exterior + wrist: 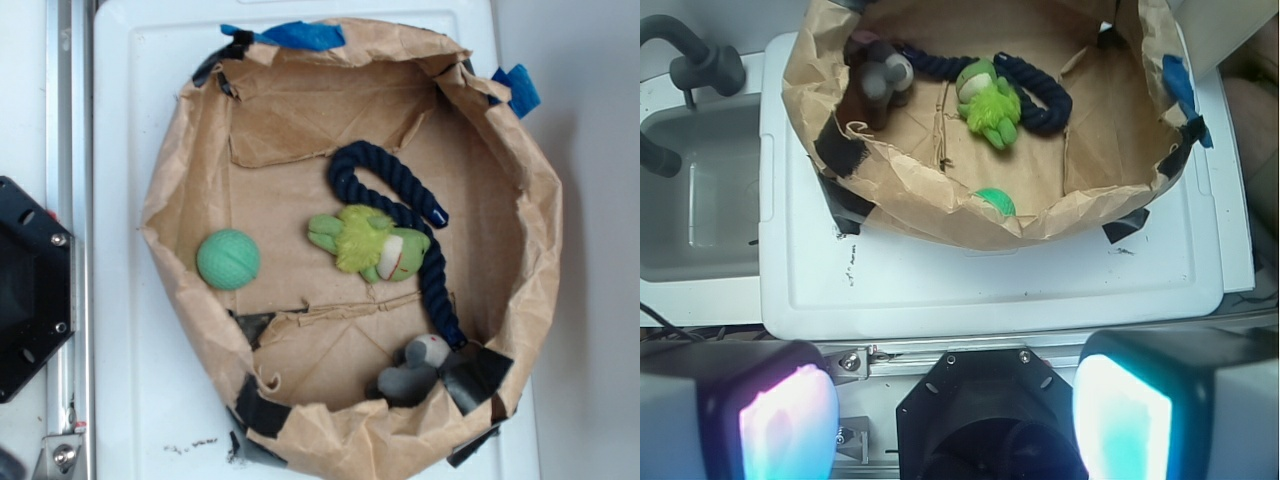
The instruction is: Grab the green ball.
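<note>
The mint-green ball [228,259] lies on the cardboard floor at the left side of a brown paper-walled bin [175,180]. In the wrist view the ball [996,201] peeks over the bin's near paper wall. My gripper [955,415] hangs well back from the bin, above the black robot base, jaws wide apart with nothing between the glowing pads [790,425]. The gripper does not show in the exterior view.
Inside the bin lie a lime-green plush frog [370,243], a dark blue rope [400,200] curving round it, and a grey plush toy [412,368]. The bin stands on a white board [990,280]. A grey sink [690,190] is at the wrist view's left.
</note>
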You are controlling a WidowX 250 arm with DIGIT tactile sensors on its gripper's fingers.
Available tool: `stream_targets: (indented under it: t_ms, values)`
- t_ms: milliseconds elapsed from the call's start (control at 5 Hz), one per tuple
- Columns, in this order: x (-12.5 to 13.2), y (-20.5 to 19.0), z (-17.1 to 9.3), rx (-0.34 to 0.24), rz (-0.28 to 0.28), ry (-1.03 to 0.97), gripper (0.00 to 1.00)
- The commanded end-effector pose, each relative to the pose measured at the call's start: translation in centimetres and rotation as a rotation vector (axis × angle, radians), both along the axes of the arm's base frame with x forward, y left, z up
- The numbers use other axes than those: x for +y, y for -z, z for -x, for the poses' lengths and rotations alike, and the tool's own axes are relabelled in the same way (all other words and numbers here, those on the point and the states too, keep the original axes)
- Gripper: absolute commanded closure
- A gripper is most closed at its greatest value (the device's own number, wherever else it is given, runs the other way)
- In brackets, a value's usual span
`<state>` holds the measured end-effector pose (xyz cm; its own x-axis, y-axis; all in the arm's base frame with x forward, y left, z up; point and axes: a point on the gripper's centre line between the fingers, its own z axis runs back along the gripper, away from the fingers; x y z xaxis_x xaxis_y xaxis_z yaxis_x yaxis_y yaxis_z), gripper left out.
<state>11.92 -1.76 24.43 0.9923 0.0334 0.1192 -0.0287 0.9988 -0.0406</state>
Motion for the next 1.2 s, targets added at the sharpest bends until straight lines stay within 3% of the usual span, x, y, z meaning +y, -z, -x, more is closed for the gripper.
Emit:
stream_targets:
  t_ms: [0,400,600,800,1000]
  values:
    - [0.0,0.0,0.0,0.0,0.0,0.0,0.0]
    - [-0.2,2.6,-5.5,-0.041,-0.068,0.023,0.0]
    - [0.1,3.3,-7.5,-0.031,-0.064,0.017,0.0]
    - [1.4,5.4,-9.5,-0.04,-0.122,0.015,0.0]
    - [1.9,7.5,-9.7,-0.009,-0.13,0.065,0.0]
